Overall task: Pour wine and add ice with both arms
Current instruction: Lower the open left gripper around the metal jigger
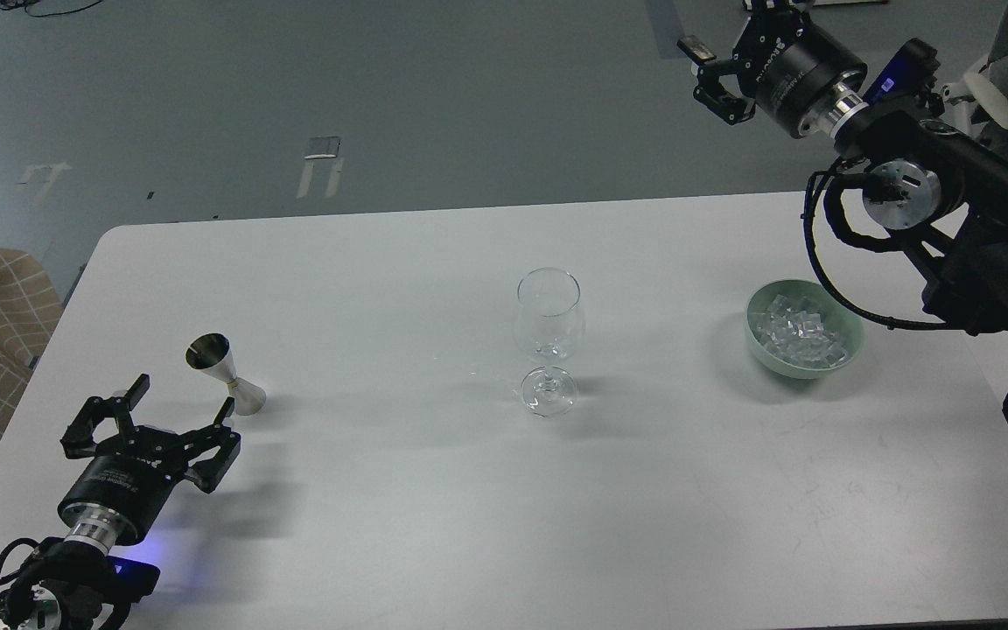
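L gripper [181,395], jaws apart, just beside steel jigger [224,372]. Stemmed glass [548,337] mid-table. Ice [797,331] in green bowl [854,346]. R gripper [707,72] raised; jaws open.

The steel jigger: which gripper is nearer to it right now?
Left. The left gripper sits open just below-left of the jigger, not touching it. The right gripper is far off, beyond the table's far right corner.
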Controlling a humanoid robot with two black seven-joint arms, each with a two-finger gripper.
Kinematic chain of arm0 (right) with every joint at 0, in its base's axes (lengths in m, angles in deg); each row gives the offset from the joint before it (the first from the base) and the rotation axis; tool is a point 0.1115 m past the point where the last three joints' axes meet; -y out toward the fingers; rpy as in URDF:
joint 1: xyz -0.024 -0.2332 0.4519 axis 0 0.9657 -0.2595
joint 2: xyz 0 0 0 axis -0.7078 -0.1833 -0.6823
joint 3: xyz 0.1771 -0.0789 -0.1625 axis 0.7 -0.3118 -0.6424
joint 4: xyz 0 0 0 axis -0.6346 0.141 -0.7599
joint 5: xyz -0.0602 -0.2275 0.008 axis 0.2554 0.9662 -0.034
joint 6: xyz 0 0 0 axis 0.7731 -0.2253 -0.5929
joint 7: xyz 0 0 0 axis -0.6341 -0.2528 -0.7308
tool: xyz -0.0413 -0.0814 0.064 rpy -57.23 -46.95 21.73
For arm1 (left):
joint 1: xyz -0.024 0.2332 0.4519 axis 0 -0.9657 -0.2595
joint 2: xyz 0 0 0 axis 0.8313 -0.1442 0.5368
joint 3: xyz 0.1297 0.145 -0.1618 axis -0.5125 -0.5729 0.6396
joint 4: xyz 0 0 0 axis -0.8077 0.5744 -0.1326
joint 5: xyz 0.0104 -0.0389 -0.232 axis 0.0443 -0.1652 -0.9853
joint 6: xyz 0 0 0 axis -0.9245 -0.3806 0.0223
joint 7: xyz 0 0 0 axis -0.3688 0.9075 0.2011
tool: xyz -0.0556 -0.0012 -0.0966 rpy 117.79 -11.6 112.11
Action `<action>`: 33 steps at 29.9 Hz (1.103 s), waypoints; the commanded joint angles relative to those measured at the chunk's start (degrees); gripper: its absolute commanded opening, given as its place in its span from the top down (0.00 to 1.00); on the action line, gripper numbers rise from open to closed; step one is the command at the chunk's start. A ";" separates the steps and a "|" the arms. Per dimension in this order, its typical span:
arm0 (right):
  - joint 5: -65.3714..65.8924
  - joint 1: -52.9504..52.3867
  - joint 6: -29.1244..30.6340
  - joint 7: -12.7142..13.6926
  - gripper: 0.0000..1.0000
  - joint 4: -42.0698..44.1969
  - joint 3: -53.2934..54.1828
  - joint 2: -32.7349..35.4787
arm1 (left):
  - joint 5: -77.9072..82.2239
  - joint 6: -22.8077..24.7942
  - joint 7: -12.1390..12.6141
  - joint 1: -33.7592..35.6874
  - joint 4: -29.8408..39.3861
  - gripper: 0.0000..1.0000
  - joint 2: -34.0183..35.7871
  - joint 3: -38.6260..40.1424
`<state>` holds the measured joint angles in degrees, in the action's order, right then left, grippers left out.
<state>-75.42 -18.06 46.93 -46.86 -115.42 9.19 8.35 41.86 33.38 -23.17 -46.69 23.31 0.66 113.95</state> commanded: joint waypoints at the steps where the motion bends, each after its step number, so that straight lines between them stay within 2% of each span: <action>1: 0.00 0.08 -0.16 -0.01 0.00 -0.01 -0.02 -0.16 | 0.02 -2.07 0.02 2.19 -1.68 0.03 -1.30 -0.04; 17: 0.00 0.17 -0.34 -0.01 0.00 0.08 -0.29 -0.08 | 1.69 -2.87 0.99 4.56 -3.79 0.03 -5.35 -0.66; 29: 0.00 0.17 -0.34 -0.01 0.00 0.08 -0.37 0.01 | 2.57 -2.87 0.99 10.45 -9.86 0.05 -6.05 -1.27; 31: 0.00 0.17 -0.34 -0.01 0.00 0.08 -0.37 -0.08 | 2.57 -2.95 0.99 10.98 -10.30 0.08 -6.14 -1.27; 33: 0.00 0.17 -0.34 -0.01 0.00 0.08 -0.37 -0.16 | 2.57 -3.04 1.08 11.25 -10.39 0.18 -6.14 -1.27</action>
<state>-75.43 -17.89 46.58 -46.86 -115.34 8.84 8.37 44.43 30.43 -22.22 -35.89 13.16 -5.43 112.68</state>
